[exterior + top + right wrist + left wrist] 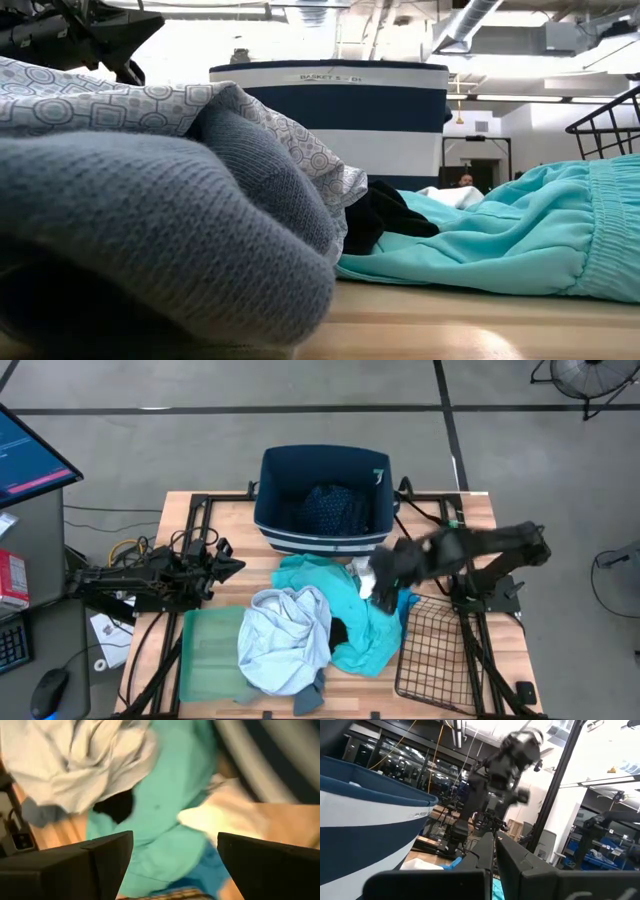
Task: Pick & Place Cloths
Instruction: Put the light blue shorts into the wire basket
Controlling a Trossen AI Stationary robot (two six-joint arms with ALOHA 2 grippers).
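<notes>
Several cloths lie heaped on the table in front of the navy bin: a pale blue-white shirt, a turquoise cloth, a small black cloth, a white cloth, a bright blue cloth and a grey-blue cloth. A navy dotted cloth lies inside the bin. My right gripper hovers open over the white and turquoise cloths, with nothing between its fingers. My left gripper waits at the table's left side, shut.
A pale green tray lies at the near left, partly under the shirt. A black wire rack lies at the near right. Cables trail off the left edge. In the low view the grey-blue cloth fills the foreground.
</notes>
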